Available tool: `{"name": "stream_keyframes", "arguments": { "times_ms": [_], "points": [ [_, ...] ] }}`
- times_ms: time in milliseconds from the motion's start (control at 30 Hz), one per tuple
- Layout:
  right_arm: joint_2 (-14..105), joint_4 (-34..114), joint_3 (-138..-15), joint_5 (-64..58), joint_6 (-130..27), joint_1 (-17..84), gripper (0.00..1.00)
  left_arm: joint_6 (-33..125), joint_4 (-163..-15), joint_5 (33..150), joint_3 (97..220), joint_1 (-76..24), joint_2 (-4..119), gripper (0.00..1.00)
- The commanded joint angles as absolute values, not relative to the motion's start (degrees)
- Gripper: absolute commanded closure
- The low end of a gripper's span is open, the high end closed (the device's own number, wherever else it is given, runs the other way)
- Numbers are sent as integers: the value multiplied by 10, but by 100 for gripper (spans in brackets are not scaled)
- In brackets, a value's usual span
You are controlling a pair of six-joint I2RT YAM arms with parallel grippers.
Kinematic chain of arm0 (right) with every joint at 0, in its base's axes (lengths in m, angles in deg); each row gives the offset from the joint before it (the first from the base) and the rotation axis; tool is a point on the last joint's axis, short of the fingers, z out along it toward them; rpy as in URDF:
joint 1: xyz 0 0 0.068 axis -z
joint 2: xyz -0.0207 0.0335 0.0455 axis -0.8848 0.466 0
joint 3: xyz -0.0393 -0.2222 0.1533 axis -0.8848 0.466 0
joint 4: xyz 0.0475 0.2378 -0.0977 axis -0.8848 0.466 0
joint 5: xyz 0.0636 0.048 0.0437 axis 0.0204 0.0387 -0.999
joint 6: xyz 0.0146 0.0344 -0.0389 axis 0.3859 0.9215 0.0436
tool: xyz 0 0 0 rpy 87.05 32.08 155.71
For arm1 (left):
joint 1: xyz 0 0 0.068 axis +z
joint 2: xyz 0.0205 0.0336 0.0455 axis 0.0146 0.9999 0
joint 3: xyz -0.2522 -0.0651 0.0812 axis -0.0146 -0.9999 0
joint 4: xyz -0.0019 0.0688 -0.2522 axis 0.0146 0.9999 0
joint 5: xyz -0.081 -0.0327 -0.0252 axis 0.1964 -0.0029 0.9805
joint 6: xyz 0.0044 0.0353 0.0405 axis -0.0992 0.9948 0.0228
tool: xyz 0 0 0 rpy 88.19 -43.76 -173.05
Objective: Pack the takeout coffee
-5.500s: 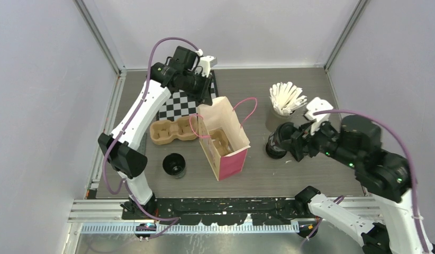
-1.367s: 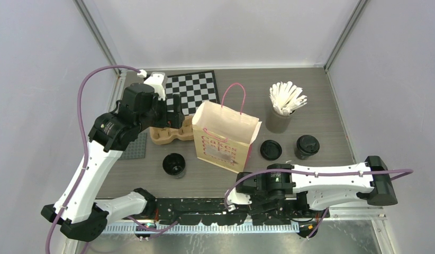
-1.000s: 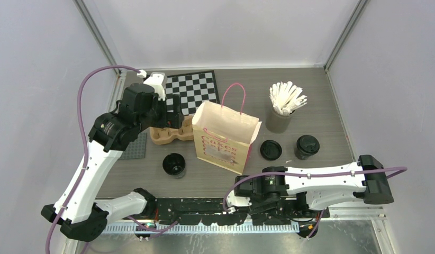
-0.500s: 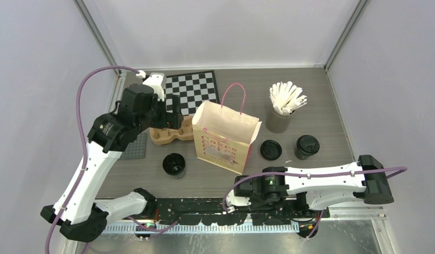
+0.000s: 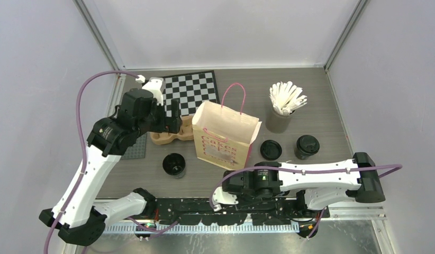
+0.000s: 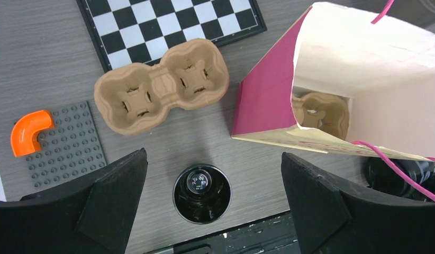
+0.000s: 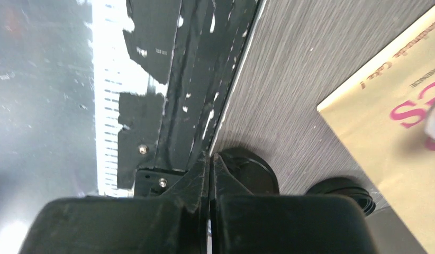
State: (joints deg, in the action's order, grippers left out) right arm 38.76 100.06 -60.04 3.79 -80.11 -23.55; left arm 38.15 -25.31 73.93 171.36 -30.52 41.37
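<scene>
An open black cup (image 5: pixel 174 164) (image 6: pixel 201 193) stands without a lid left of the paper bag (image 5: pixel 226 136) (image 6: pixel 358 90). Right of the bag lie a loose black lid (image 5: pixel 271 150) and a lidded black cup (image 5: pixel 307 146). My left gripper (image 5: pixel 171 117) (image 6: pixel 213 159) hangs open high over the open cup and the brown pulp tray (image 5: pixel 166 132) (image 6: pixel 162 87), holding nothing. My right gripper (image 5: pixel 220 196) (image 7: pixel 210 159) is shut and empty, low at the table's front edge below the bag. A second pulp tray (image 6: pixel 320 111) sits inside the bag.
A grey cup of white sticks (image 5: pixel 283 106) stands at the back right. A checkerboard (image 5: pixel 191 91) (image 6: pixel 168 24) lies behind the tray. An orange elbow piece (image 6: pixel 30 129) rests on a grey studded plate (image 5: pixel 135 150) (image 6: pixel 67 151). The black front rail (image 7: pixel 173 79) runs under my right gripper.
My right gripper has closed and its arm has slid left along the front edge. The left arm has shifted slightly; its gripper has opened.
</scene>
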Motion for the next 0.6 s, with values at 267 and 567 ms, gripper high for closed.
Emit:
{"name": "stream_keyframes", "arguments": {
  "times_ms": [267, 567],
  "points": [
    [386, 994, -646, 202, -667, -234, 51, 381, -255, 745, 1703, -297, 409, 0],
    [264, 1065, -569, 334, -710, -212, 32, 379, -253, 749, 1705, -297, 404, 0]
  ]
}}
